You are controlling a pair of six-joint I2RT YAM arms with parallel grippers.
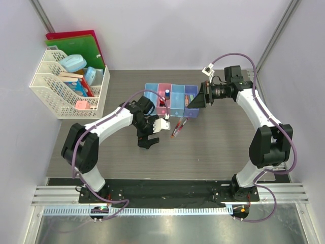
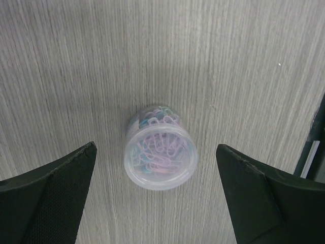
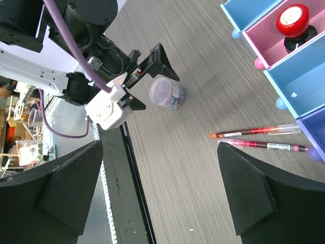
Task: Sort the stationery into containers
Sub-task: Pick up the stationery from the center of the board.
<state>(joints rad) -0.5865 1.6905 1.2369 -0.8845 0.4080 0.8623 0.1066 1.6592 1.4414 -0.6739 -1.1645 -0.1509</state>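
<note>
A clear round tub of pastel paper clips (image 2: 160, 158) stands on the grey table between the fingers of my left gripper (image 2: 156, 148), which is open and not touching it. In the top view the left gripper (image 1: 147, 138) covers the tub. Two thin red-and-black pens (image 1: 178, 127) lie side by side in front of the row of four joined bins (image 1: 152, 103). My right gripper (image 1: 196, 101) is open and empty, held above the bins' right end. In the right wrist view it (image 3: 160, 147) looks down on the tub (image 3: 166, 93), the pens (image 3: 254, 132) and a red-topped piece (image 3: 293, 16) in the pink bin.
A white lattice rack (image 1: 51, 94) with boxes stands at the back left, with red and green folders (image 1: 76, 41) behind it. The black base rail (image 1: 162, 188) runs along the table's near edge.
</note>
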